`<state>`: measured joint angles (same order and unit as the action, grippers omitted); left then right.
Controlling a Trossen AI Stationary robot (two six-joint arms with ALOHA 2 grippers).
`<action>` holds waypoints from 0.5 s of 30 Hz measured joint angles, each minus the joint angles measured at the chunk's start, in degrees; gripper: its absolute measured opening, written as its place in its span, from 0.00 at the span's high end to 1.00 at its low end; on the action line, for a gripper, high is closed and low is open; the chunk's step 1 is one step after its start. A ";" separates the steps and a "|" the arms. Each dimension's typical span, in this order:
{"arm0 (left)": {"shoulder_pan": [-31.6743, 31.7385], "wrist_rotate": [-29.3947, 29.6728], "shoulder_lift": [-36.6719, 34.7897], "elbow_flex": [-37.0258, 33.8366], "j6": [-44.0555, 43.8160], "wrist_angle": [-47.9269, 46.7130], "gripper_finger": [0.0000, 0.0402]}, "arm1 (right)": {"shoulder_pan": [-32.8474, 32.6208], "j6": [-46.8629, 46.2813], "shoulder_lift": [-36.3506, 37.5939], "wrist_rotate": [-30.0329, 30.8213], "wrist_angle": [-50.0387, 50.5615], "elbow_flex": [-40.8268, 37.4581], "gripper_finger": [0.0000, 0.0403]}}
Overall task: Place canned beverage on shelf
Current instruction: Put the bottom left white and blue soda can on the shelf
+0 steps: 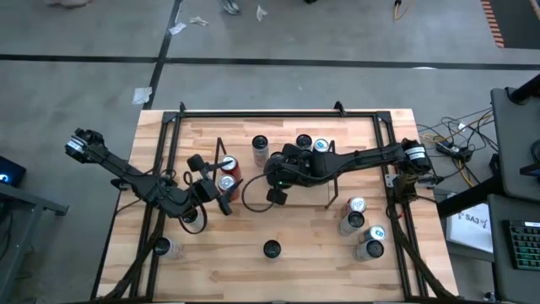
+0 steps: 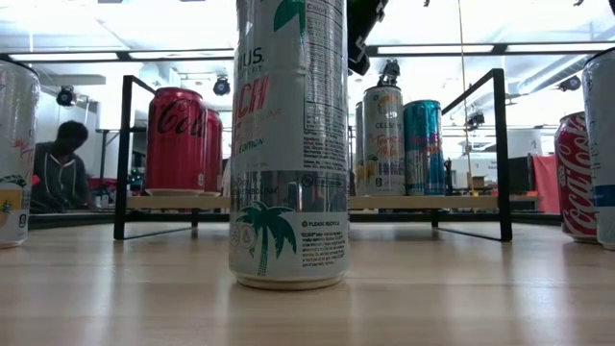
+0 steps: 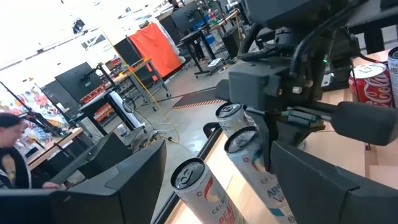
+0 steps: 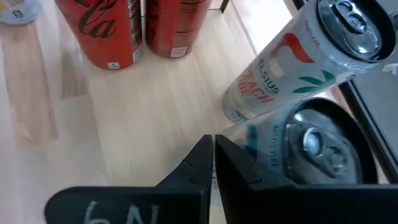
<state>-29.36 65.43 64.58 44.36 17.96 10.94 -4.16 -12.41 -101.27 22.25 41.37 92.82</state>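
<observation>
The shelf (image 1: 330,196) stands mid-table, its wood base (image 2: 423,202) bearing two red cola cans (image 1: 228,167) at its left end and several slim cans (image 1: 260,148) farther right. My right gripper (image 4: 212,152) is shut, slanting down over the shelf's wood (image 4: 155,106), right next to a silver can (image 4: 305,143) with a peach-labelled can (image 4: 280,74) just past it. My left gripper (image 1: 218,187) stands open and level beside the red cans, nothing between its fingers (image 3: 118,180). A tall white can (image 2: 288,144) stands alone near the front edge. My right gripper's shut fingertips (image 4: 227,155) stand against the edge of the silver can's side (image 4: 249,140) in the wrist view. Whether they touch it I cannot tell. The can stands upright on the shelf.
Several loose cans (image 1: 361,228) stand near the table's right edge, one (image 1: 162,247) near the front left and one (image 1: 190,218) under my left arm. A black tubular frame (image 1: 278,112) rims the table. A person (image 2: 60,173) sits in the room beyond.
</observation>
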 joint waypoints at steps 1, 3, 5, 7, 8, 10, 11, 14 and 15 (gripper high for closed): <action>0.00 0.00 0.00 0.00 0.01 0.00 0.32 | -0.16 -0.02 0.01 -0.15 -0.05 0.00 0.98; 0.00 0.00 0.00 0.00 0.00 0.00 0.32 | -0.58 -0.02 0.40 -0.11 0.01 -0.05 0.98; 0.00 -0.02 0.00 0.00 0.00 0.00 0.32 | -1.13 -0.22 1.04 -0.27 0.37 0.16 0.98; 0.00 -0.02 0.00 -0.02 0.00 -0.02 0.32 | -1.65 -0.26 1.64 -1.04 0.45 1.04 0.98; 0.00 -0.02 0.01 -0.02 0.00 -0.02 0.32 | -1.87 -0.16 2.03 -2.02 0.38 1.54 0.98; 0.00 -0.52 0.00 -0.02 -0.57 -0.22 0.32 | -2.28 0.42 2.77 -3.93 0.68 2.81 0.98; 0.01 -1.91 0.00 -0.02 -1.05 -0.55 0.32 | -2.49 0.88 3.29 -4.46 1.26 3.55 0.98; 0.37 -12.83 0.02 -0.03 -3.50 -1.71 0.32 | -3.14 3.02 5.16 -4.20 6.75 5.73 0.98; 0.73 -17.31 0.08 -0.04 -4.54 -1.64 0.32 | -3.26 3.22 5.84 -3.70 8.74 6.17 0.98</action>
<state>-28.63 48.12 64.66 44.31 13.42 9.30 -7.42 -9.20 -95.44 18.55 50.11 98.99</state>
